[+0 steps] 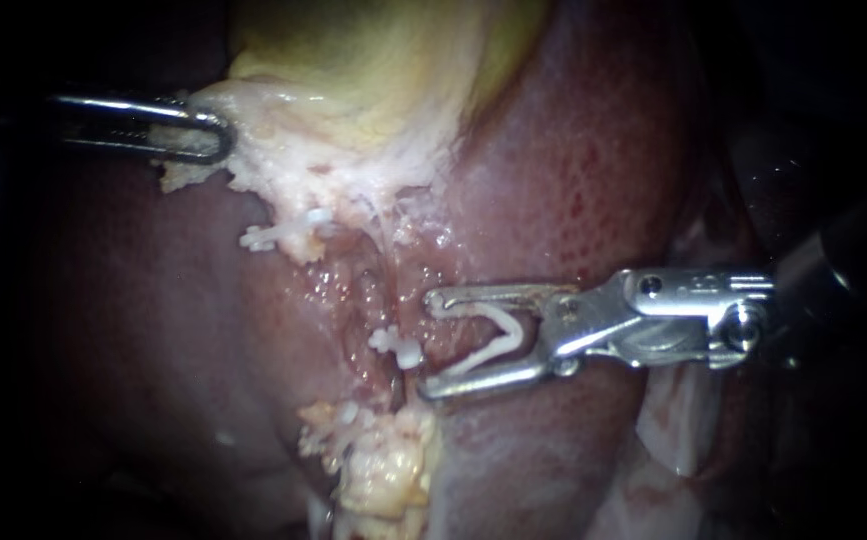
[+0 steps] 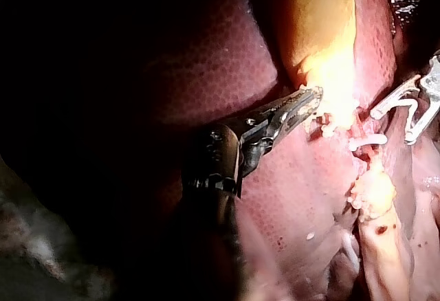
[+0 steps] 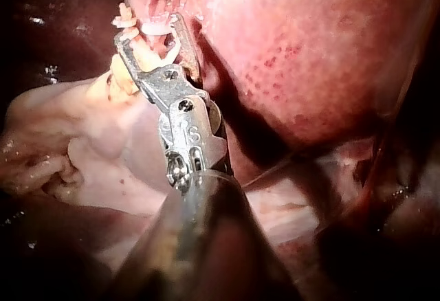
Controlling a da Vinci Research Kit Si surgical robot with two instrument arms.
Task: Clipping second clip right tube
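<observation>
The right tube (image 1: 385,310) runs from the gallbladder (image 1: 373,70) down over the liver (image 1: 573,170), with a placed clip (image 1: 398,346) across it. Just beside that placed clip stands my right instrument (image 1: 429,346), nearer of the two. Its jaws are wide and hold a new clip (image 1: 493,352) open, mouth facing the tube, crosswise to its long axis, not yet around it. Well away from the placed clip, my left instrument (image 1: 215,135) grips pale tissue (image 1: 283,140) at the gallbladder's neck. A short advance should follow.

Left instrument (image 1: 215,135) jaws closed on tissue (image 1: 253,135), right instrument (image 1: 431,345) jaws spread (clip (image 1: 498,340) held between)
</observation>
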